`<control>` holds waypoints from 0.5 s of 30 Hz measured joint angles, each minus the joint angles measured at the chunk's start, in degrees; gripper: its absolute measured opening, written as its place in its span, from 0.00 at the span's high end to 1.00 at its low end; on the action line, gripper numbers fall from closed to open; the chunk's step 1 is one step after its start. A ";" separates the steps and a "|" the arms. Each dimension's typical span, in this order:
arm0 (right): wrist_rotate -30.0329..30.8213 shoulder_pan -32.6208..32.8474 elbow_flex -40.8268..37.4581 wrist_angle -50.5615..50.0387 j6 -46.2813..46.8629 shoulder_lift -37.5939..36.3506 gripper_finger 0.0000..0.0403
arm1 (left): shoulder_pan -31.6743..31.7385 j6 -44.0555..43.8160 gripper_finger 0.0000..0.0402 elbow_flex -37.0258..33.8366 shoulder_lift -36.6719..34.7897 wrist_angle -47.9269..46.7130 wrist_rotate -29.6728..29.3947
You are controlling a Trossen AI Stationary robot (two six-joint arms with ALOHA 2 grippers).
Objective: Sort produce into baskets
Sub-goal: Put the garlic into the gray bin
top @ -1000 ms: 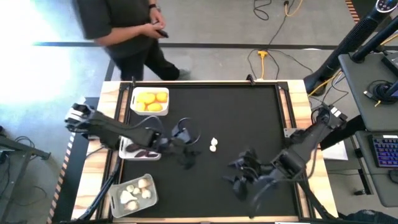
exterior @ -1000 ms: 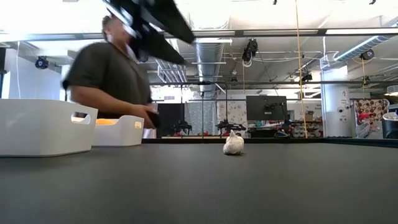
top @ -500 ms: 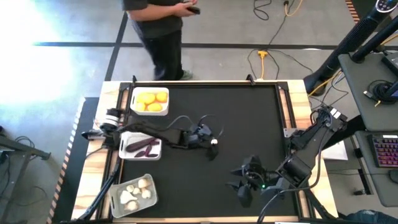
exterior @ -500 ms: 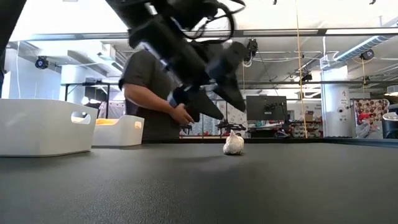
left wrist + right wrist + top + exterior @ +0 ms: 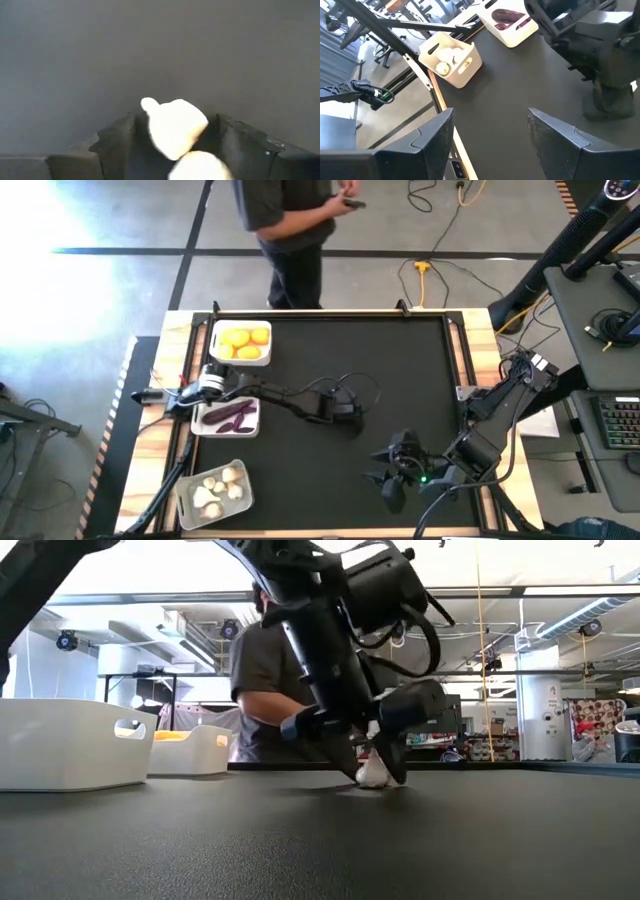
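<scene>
Your left gripper (image 5: 372, 772) is now reaching down to the black table mat (image 5: 400, 370) at mid-table, having swung right from beside the trays a second ago, its spread fingers (image 5: 117, 142) straddling a small white garlic bulb (image 5: 175, 127) without yet pinching it. Your right gripper (image 5: 392, 472) is waiting near the right front edge, fingers parted and empty. One of the last two loose items is about to go; the near-left white tray of bulbs (image 5: 212, 492) looks like its destination.
</scene>
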 joint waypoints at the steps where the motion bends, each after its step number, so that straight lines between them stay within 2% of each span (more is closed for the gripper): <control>1: 0.00 0.00 0.00 0.02 -0.04 0.00 0.41 | 0.01 0.66 0.37 0.51 0.31 0.03 0.59; 7: -0.07 0.00 -0.02 -0.37 -0.67 0.00 0.41 | 0.00 -2.18 0.50 1.36 0.80 0.31 2.23; 15: -0.36 0.00 -0.02 -2.44 -0.63 0.00 0.41 | 0.02 0.29 0.80 1.74 0.64 -0.22 2.66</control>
